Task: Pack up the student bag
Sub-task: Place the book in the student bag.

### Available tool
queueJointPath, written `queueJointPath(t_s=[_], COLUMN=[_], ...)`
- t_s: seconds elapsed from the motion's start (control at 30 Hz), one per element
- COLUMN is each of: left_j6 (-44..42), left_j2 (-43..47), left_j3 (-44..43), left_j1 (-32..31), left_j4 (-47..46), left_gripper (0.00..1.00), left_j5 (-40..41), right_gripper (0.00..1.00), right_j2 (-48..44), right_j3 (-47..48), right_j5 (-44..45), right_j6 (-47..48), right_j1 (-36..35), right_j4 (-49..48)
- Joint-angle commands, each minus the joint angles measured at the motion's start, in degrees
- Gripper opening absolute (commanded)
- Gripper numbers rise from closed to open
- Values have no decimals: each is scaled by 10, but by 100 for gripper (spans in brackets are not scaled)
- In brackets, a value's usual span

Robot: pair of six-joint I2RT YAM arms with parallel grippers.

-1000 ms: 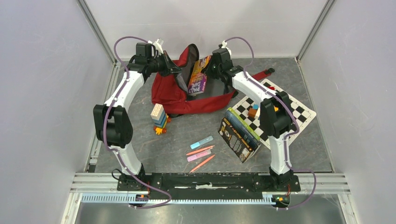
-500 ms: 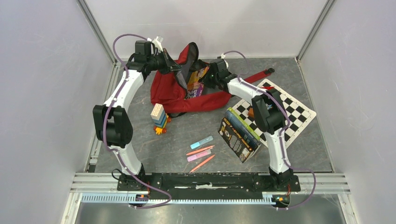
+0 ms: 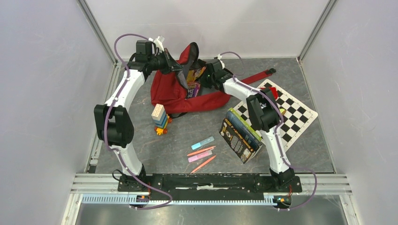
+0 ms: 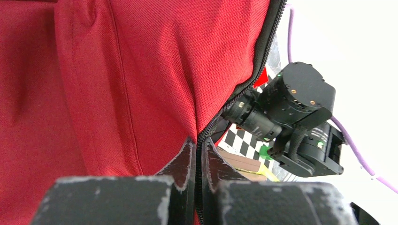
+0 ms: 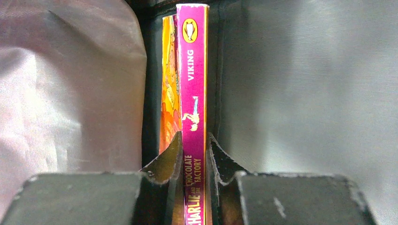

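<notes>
Deeper now, the right gripper (image 5: 193, 139) slides its clamped book (image 5: 194, 70) into the student bag (image 3: 165, 95), which the left gripper (image 4: 197, 146) pinches open.

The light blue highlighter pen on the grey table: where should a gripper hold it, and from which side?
Probably at its middle, from straight above. The light blue highlighter pen lies flat on the grey table, so only its two long sides are free; pinch it across its narrow width. The orange pencil lies close beside it.
</notes>
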State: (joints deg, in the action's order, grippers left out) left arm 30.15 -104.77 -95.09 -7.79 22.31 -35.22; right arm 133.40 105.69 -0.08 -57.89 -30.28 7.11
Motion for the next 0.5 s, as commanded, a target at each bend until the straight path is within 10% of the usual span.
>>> queueJointPath(t_s=[0.0, 0.2, 0.47], left_j6=[8, 8, 5], left_j2=[-9, -23, -27], left_j3=[-38, -46, -49], left_j1=[1, 0, 1], left_j4=[-28, -27, -27], left_gripper=[2, 2, 2], left_j5=[-34, -38, -33], right_gripper=[0, 0, 52], right_j2=[40, 78, 34], right_j3=[45, 92, 75], right_j5=[3, 15, 75], right_j6=[-22, 39, 141], right_j1=[-11, -17, -17], right_j4=[-27, 3, 19])
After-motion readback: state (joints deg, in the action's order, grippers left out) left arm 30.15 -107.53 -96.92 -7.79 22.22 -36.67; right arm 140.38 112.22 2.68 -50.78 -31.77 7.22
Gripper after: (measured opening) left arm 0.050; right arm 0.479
